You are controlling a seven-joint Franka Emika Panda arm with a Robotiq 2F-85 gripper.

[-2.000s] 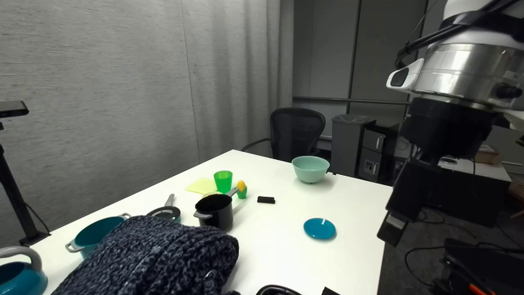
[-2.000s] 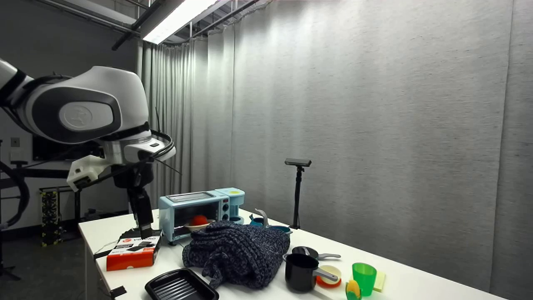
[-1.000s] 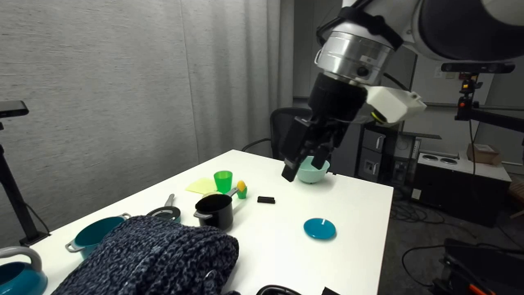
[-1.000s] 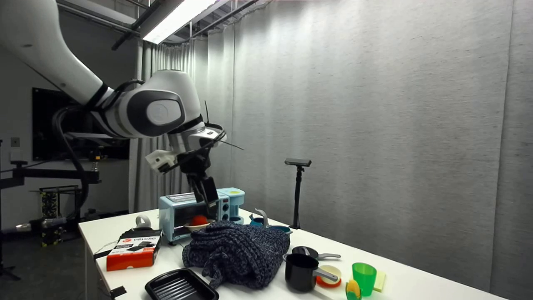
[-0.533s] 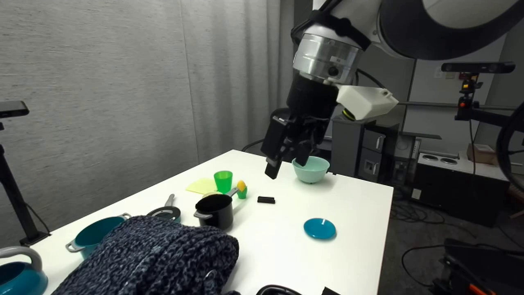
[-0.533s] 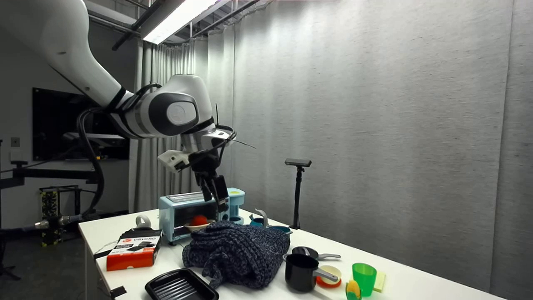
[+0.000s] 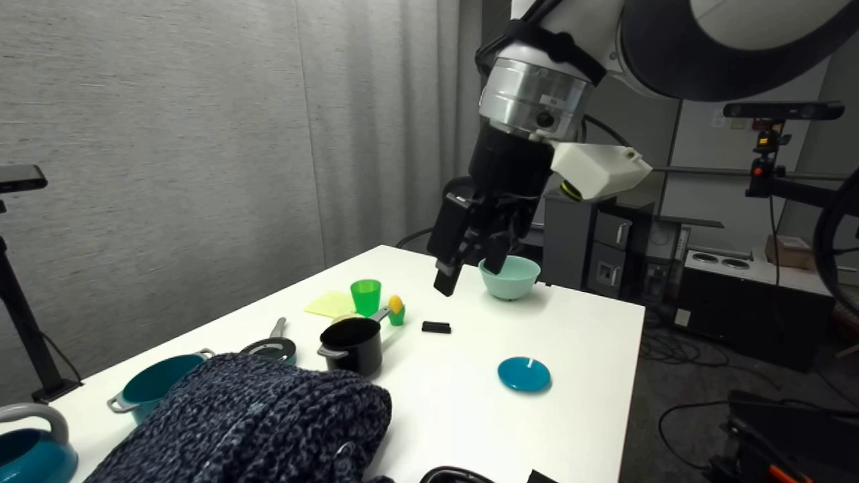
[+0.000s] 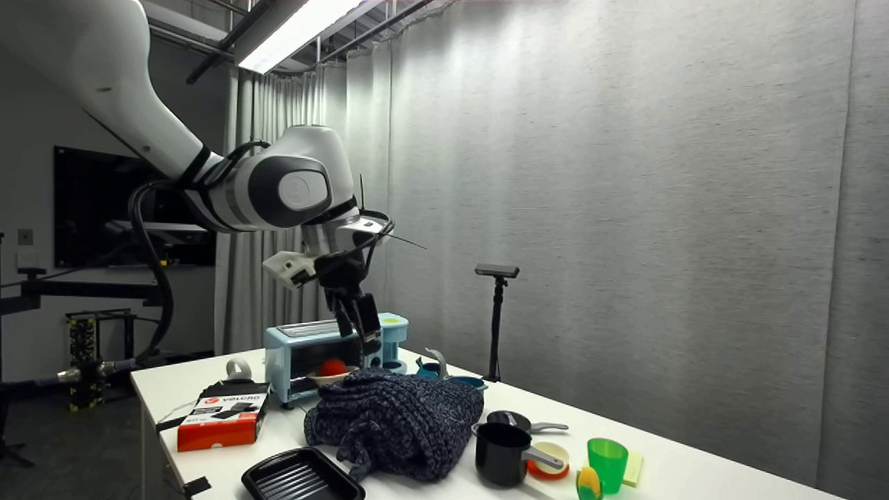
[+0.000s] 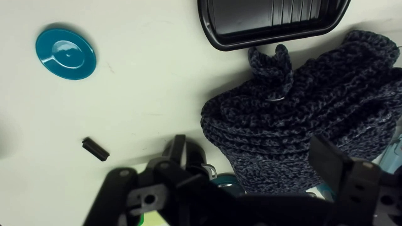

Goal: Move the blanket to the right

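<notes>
The blanket is a dark blue-grey knitted bundle, folded in a heap on the white table. It shows in both exterior views [image 7: 268,416] [image 8: 399,423] and fills the right side of the wrist view [image 9: 282,125]. My gripper [image 9: 248,144] is open and empty, its fingers [image 9: 328,160] wide apart. In the wrist view the blanket lies between and beyond the fingers. In both exterior views the gripper [image 7: 470,275] [image 8: 358,338] hangs in the air, tilted, apart from the blanket. In an exterior view it stands above the blanket's far edge, in front of the toaster.
A black pot [image 8: 499,458], a pan [image 8: 510,419] and a teal pot [image 7: 161,379] stand close beside the blanket. A black tray [image 9: 241,18] lies near it. A toaster oven [image 8: 278,368] and a box [image 8: 219,430] are behind. A blue plate [image 7: 523,374] and green bowl [image 7: 513,282] stand farther off.
My gripper has swung from over the box to over the blanket's far edge, and its fingers now show apart. In the last half second it is almost still. The blanket has not moved.
</notes>
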